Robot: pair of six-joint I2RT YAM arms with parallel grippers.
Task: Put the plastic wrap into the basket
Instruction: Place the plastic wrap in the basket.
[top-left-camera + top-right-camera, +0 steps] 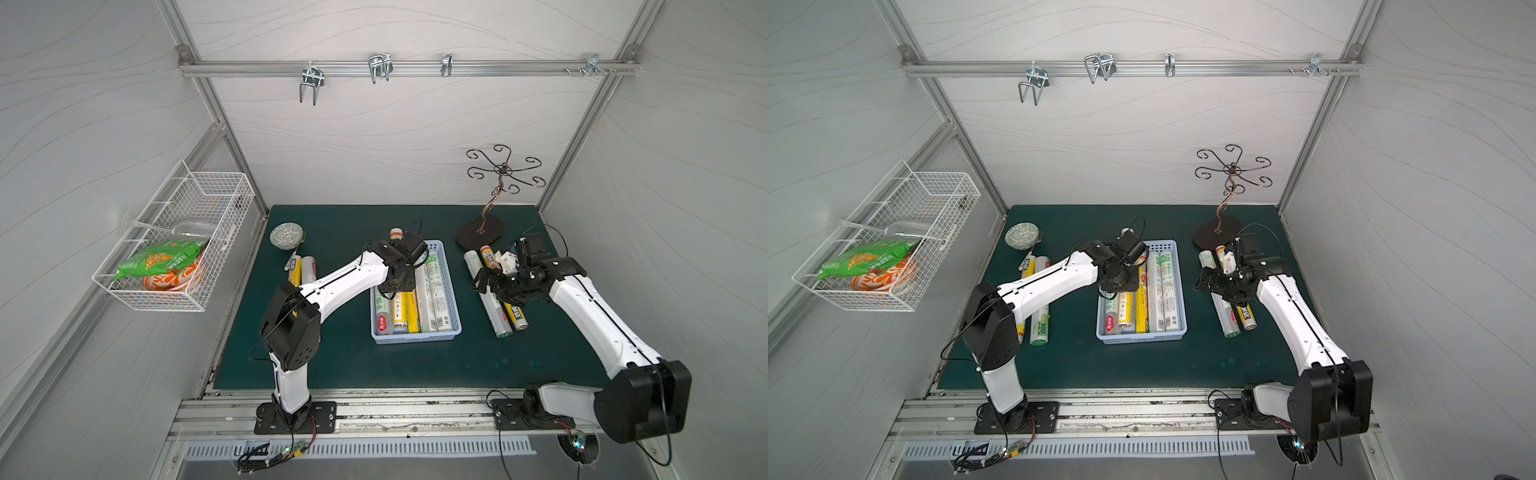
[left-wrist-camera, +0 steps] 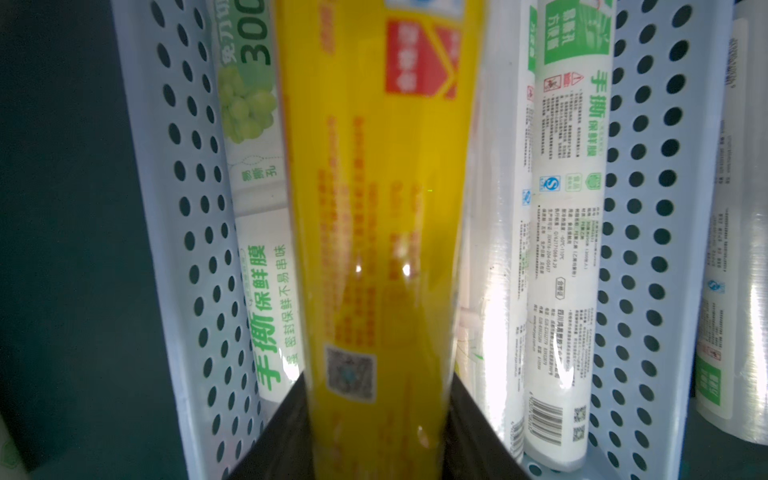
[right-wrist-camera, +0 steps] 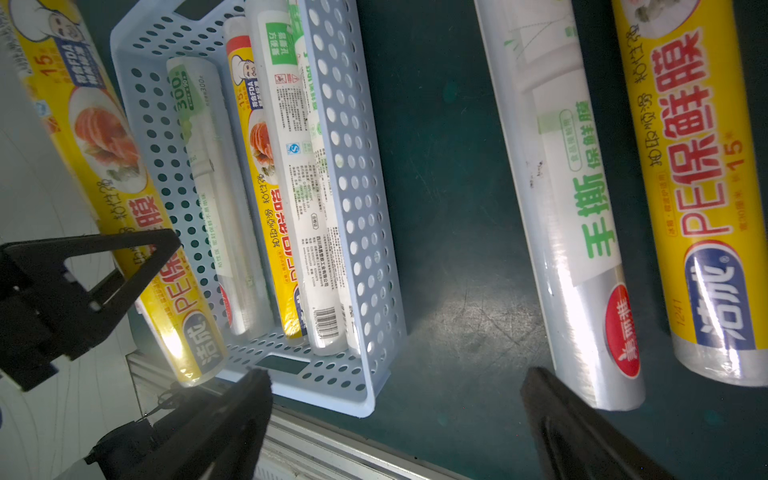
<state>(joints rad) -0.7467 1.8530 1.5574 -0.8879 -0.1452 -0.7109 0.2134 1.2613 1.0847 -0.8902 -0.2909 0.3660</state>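
The green table [image 1: 340,357] filled most of the view, with the light blue basket [image 1: 415,337] parked in the middle. Several rolls of plastic wrap [image 1: 434,291] already lay lengthwise inside it. The left gripper [image 2: 376,382] had its jaws clamped on a yellow roll [image 2: 374,187], held over the basket's left half, in line with the others. The right gripper [image 3: 397,374] hung with jaws spread wide and empty, over a clear roll [image 3: 573,208] and a second yellow roll [image 3: 698,187] lying side by side on the table right of the basket. Two more rolls [image 1: 1040,328] sat left of it.
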